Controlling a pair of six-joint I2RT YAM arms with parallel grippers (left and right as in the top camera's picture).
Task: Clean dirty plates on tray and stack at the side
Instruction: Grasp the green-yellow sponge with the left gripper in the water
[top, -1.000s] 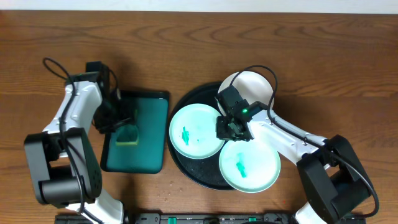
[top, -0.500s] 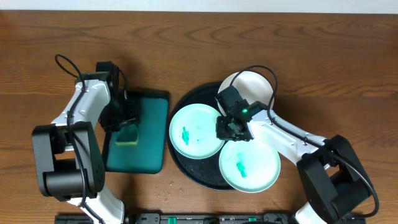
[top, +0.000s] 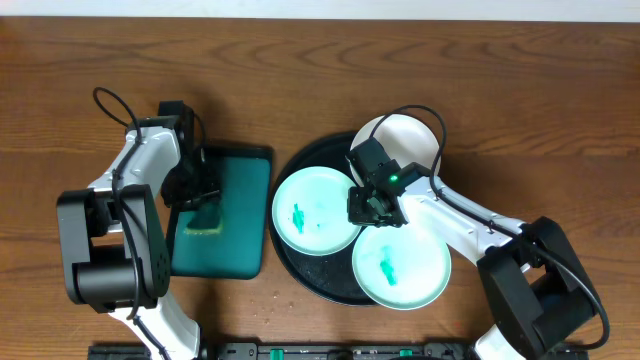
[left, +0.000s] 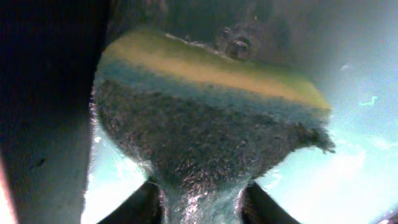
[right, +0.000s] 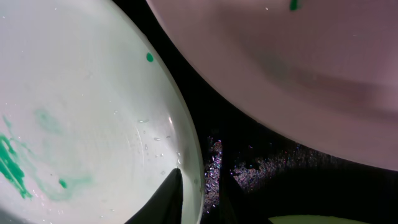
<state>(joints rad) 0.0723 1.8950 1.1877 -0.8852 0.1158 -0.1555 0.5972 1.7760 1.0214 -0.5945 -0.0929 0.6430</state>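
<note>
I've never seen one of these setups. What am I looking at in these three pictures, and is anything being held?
These are two robot arms at a wooden table, each ending in two fingers. One picture looks down from above; the other two come from a small camera on each wrist. The left fingers squeeze a yellow-backed sponge over a dark-green tray. On the round black tray lie three white plates. The right fingers stand open around the rim of the first plate, which is smeared green. A second smeared plate and a whiter third plate lie beside it.
</note>
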